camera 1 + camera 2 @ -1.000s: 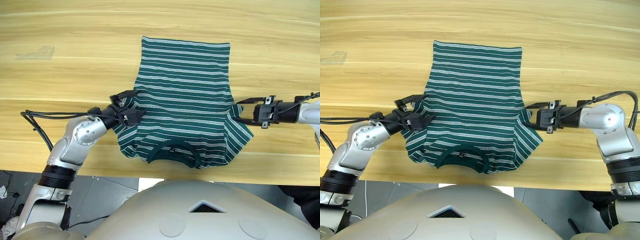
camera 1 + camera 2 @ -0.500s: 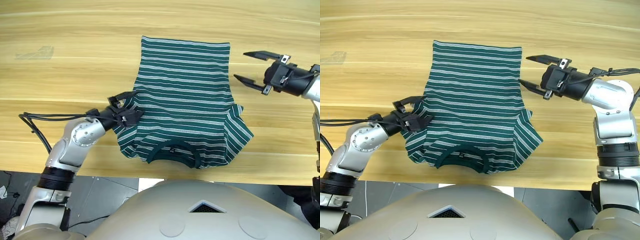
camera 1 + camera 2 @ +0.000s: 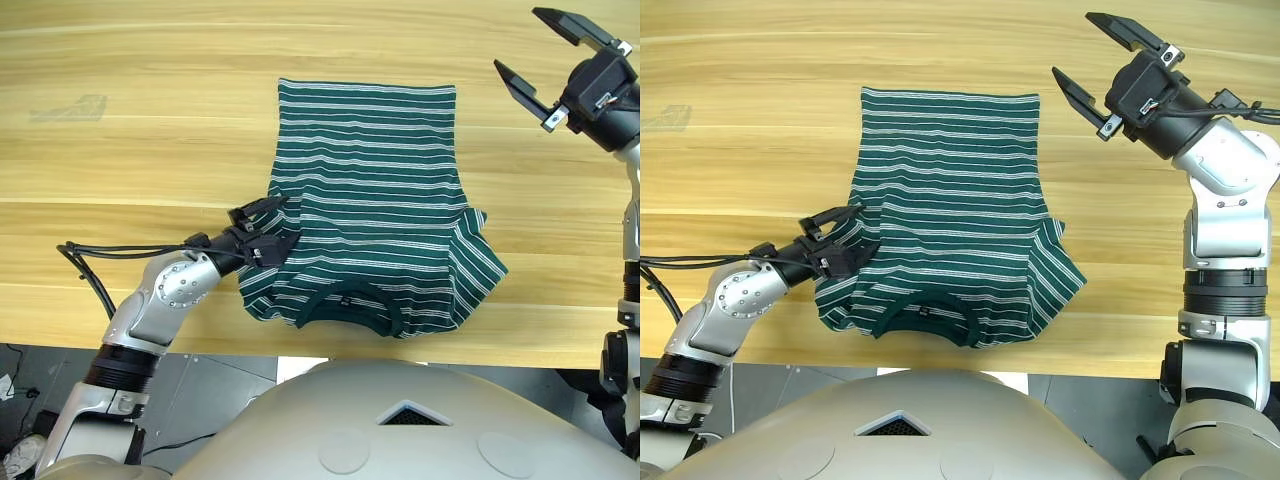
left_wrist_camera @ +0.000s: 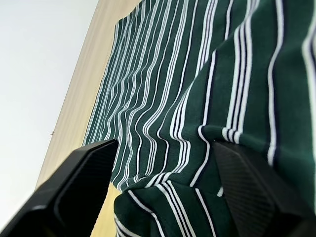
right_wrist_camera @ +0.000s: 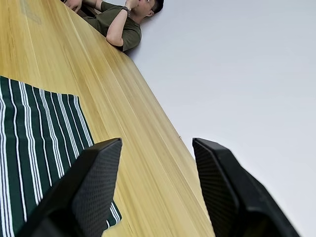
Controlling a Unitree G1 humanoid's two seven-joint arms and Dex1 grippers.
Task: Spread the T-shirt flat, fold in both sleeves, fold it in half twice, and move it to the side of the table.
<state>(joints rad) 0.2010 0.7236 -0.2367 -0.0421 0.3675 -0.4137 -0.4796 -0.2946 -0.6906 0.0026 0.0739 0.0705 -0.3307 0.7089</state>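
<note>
Green striped T-shirt (image 3: 370,180) lies on wooden desk (image 3: 150,150), collar at near edge. L gripper (image 3: 268,228) at its left sleeve, fingers apart w/ fabric between. R gripper (image 3: 517,38) raised beyond far right corner, fingers wide apart.

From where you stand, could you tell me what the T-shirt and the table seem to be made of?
The T-shirt looks like soft matt knit cloth, perhaps cotton: it puckers at the sleeves and its stripes bend with the folds. The table looks like pale wood or wood-look laminate, smooth with slight sheen: long grain lines and plank seams show.
</note>
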